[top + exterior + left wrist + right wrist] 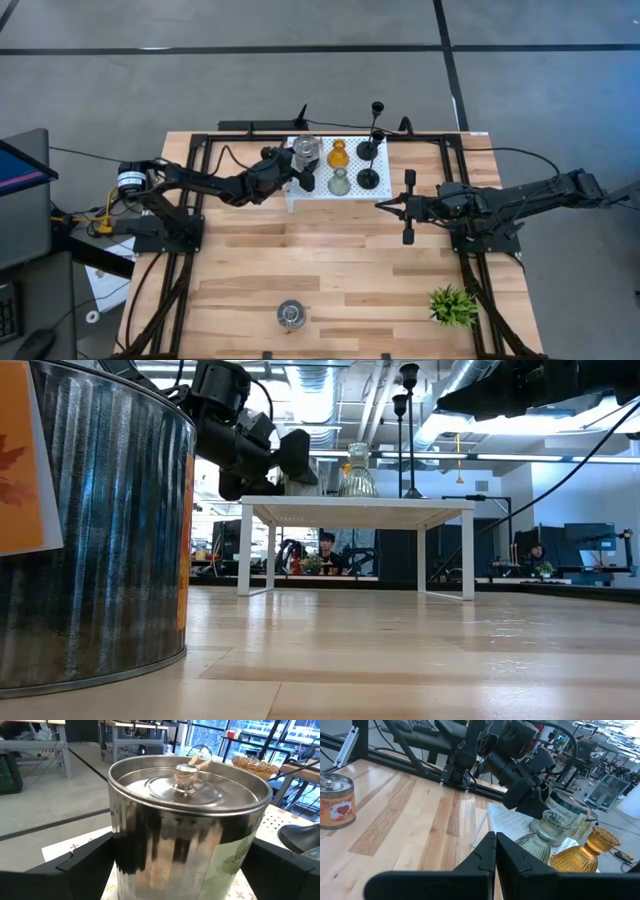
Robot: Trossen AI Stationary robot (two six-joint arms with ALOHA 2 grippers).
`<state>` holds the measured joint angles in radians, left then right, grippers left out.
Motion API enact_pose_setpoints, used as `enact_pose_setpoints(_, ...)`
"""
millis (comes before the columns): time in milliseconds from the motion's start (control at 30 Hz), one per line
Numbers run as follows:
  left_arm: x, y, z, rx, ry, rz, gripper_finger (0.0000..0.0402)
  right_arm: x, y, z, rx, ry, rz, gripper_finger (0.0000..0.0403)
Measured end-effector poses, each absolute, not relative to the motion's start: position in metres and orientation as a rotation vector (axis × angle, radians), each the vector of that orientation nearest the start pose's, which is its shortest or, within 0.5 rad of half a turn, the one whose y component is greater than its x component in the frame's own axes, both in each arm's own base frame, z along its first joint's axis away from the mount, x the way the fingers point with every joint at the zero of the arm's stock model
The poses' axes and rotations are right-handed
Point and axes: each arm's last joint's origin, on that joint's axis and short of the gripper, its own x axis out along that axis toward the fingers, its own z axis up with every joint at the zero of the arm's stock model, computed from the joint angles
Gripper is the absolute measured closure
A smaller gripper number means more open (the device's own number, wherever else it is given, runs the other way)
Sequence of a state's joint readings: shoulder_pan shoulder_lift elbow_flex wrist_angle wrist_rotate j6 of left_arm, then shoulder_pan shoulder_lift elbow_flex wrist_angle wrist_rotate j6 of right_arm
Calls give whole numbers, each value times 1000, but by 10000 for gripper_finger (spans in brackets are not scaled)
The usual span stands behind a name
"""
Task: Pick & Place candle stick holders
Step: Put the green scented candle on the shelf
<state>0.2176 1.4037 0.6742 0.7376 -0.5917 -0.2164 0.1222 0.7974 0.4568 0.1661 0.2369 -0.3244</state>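
Low view, and the near silvery jar (pixel 90 530) swamps the left side, cut off at the top and left edges, its orange label (pixel 28 455) only partly showing. The left gripper (pixel 262 460) covers whatever it straddles on the white stand (pixel 355 512), so contact there can't be judged. In the left wrist view the silvery holder (pixel 187 820) runs off the bottom edge, hiding its base and most of its label. The amber glass holder (pixel 255 766) peeks out behind it, mostly hidden.

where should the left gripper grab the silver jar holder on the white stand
Grip the silvery jar holder across its straight round wall, coming level from the stand's left edge. The left gripper already straddles it there, fingers open; amber and grey-green holders crowd the far side.
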Motion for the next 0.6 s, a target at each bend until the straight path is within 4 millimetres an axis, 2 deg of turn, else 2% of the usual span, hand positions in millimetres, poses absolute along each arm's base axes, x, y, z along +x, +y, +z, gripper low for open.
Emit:
enact_pose_setpoints(367,296,85,224,-201,-118,783,4,180,15,250,-355,191,-85,403)
enact_pose_setpoints(600,293,82,231,-216,-135,751,5,180,15,249,-354,207,-83,403)
